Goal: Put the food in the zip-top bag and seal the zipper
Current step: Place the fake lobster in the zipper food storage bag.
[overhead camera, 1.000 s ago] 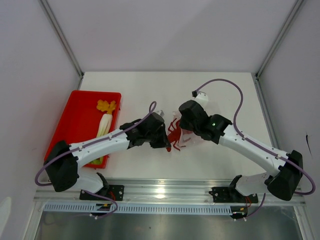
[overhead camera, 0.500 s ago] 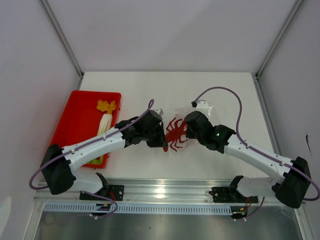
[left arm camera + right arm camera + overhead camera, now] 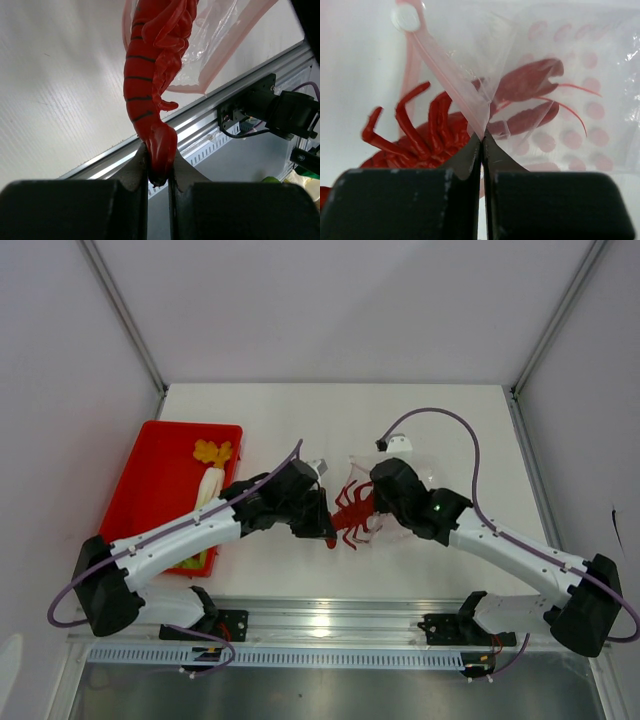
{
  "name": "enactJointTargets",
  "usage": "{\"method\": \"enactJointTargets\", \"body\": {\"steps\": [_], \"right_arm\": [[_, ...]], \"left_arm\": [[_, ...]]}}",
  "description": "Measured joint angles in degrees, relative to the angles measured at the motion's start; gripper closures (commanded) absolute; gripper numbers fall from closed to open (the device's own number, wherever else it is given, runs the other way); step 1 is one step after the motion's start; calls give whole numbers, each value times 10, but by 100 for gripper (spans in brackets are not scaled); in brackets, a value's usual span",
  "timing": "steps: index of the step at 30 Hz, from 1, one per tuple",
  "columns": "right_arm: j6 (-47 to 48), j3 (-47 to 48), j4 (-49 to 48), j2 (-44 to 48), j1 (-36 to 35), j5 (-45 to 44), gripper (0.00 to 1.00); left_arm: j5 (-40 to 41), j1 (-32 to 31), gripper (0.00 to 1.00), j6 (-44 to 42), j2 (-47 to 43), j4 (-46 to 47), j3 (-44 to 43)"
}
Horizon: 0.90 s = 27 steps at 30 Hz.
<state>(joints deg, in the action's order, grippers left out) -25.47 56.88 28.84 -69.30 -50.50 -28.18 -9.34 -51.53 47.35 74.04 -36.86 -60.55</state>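
My left gripper [image 3: 159,167] is shut on the tail of the red crayfish [image 3: 150,85], a long red toy with dark stripes. The crayfish is held up above mid-table with its front end inside the mouth of the clear zip-top bag [image 3: 415,465]. My right gripper [image 3: 481,141] is shut on the bag's mouth edge by the pink-red zipper [image 3: 445,70]. Its white slider tab [image 3: 405,18] shows at the upper left. The crayfish's claws [image 3: 530,92] show through the dotted plastic. A white radish [image 3: 207,490] and a yellow-orange piece [image 3: 212,451] lie in the red tray.
The red tray [image 3: 150,480] sits at the left of the table, beside my left arm. The metal rail [image 3: 330,625] runs along the table's near edge. A purple cable [image 3: 440,425] loops above my right arm.
My right gripper has shifted slightly to the right. The crayfish has gone further into the bag's mouth, and the bag has spread out behind my right gripper.
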Motion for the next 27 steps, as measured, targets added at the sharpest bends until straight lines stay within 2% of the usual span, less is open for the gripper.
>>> {"method": "enactJointTargets", "body": {"steps": [8, 15, 21, 27], "right_arm": [[46, 86, 11, 0, 13, -9, 100], [42, 157, 75, -41, 5, 5, 100], [-9, 160, 135, -52, -15, 12, 100], [-35, 137, 144, -51, -23, 26, 100]], "left_arm": [[8, 0, 100, 10, -20, 33, 38], [45, 0, 100, 48, -52, 98, 78], [75, 0, 100, 73, -63, 124, 78], [101, 0, 99, 93, -94, 144, 80]]}}
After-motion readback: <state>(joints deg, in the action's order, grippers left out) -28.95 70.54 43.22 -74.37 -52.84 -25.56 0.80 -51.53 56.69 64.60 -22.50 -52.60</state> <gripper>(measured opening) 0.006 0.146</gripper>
